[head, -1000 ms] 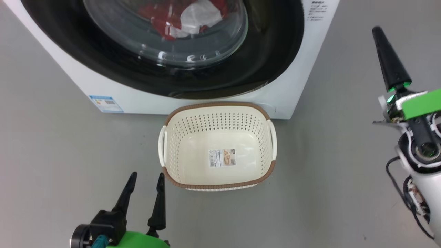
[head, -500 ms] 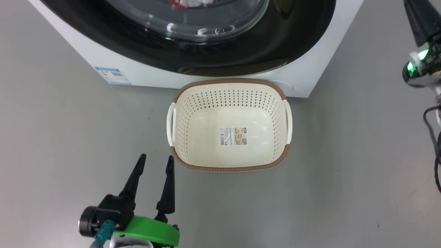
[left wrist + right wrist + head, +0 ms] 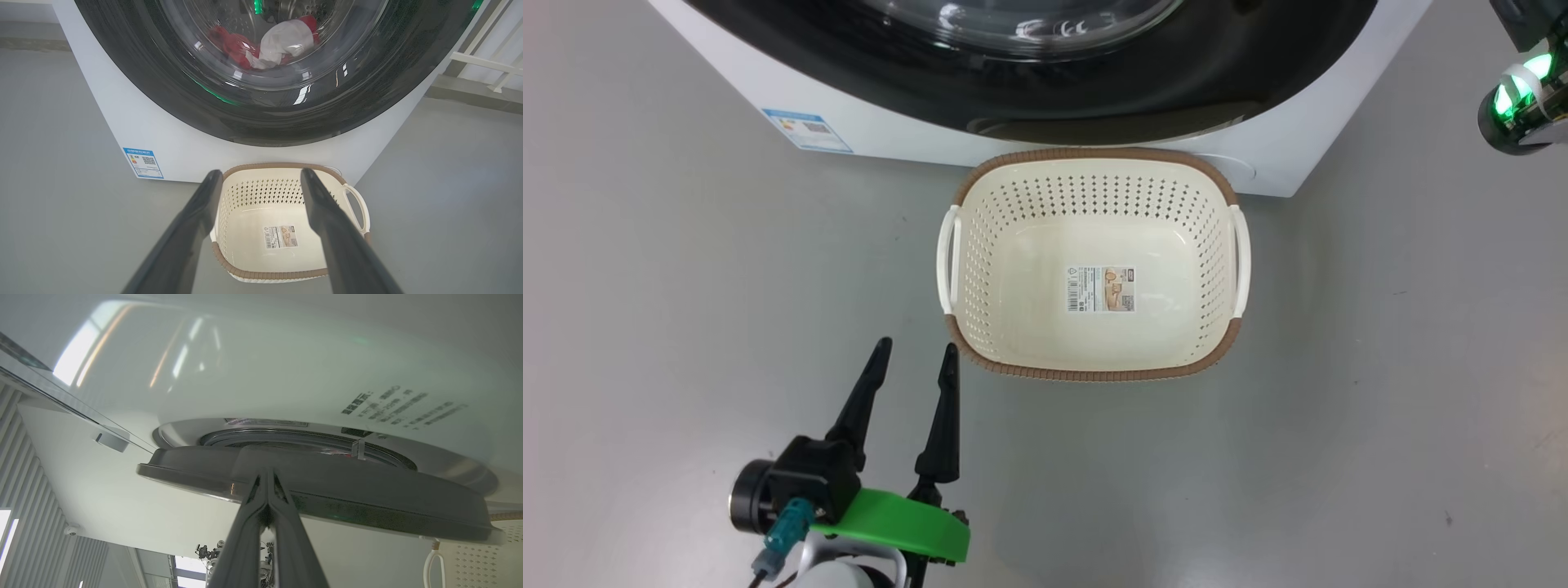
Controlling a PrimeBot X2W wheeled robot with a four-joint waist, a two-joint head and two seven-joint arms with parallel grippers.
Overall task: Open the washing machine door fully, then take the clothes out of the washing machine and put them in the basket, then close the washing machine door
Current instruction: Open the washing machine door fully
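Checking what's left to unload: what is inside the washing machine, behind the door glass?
Red and white clothes lie in the perforated steel drum, seen through the door glass. The black door rim hides the drum's edges.

**Grey floor, white rails, slatted wall**

A smooth grey floor [image 3: 686, 286] spreads to both sides of the left jaws and on past their tips. One small dark speck [image 3: 1448, 517] lies on it, well off to their right. In the left wrist view, white rails [image 3: 486, 61] stand above a low grey kerb [image 3: 478, 93], high to the right of the jaw tips. Left of the right jaws runs a pale slatted wall [image 3: 24, 477] carrying a small rounded fitting [image 3: 71, 530]. A bright window [image 3: 192, 565] shows just beside their base.
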